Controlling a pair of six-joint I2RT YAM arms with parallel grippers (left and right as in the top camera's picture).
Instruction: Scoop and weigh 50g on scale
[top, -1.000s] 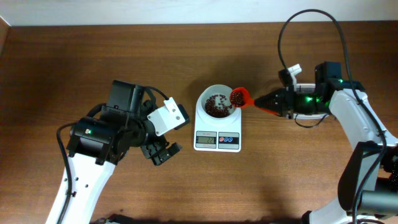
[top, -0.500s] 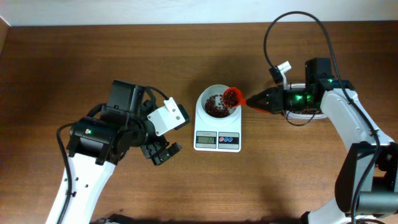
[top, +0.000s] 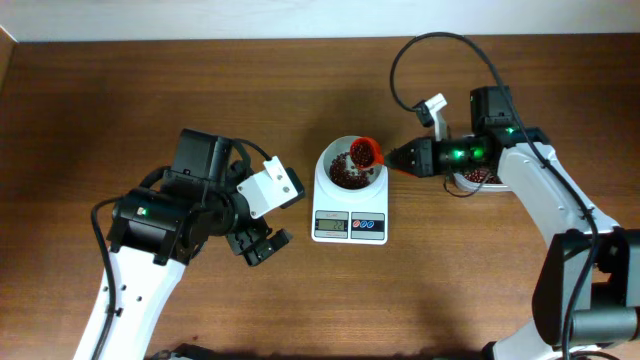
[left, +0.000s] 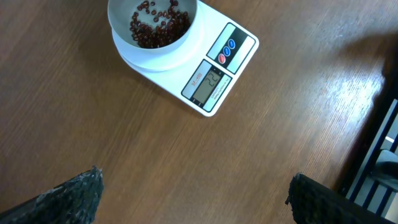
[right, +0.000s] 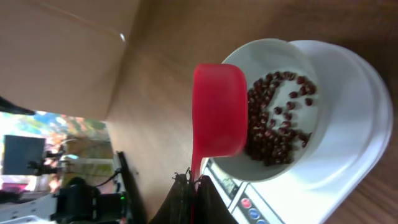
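The white scale sits mid-table with its round white bowl holding red beans. My right gripper is shut on the handle of a red scoop, which is tipped over the bowl's right side. From the right wrist, the scoop shows its back over the bowl, and the right gripper pinches its handle above the scale. My left gripper hangs open over bare table left of the scale. In its own view the left gripper holds nothing, with the scale and bowl ahead.
A clear tub of red beans stands at the right, mostly hidden under my right arm. A black cable loops above that arm. The table's far edge meets a pale wall at the top.
My right arm has swung left, carrying the scoop from over the bowl's right rim to further in over the bowl and tipping it. The left arm has not moved.
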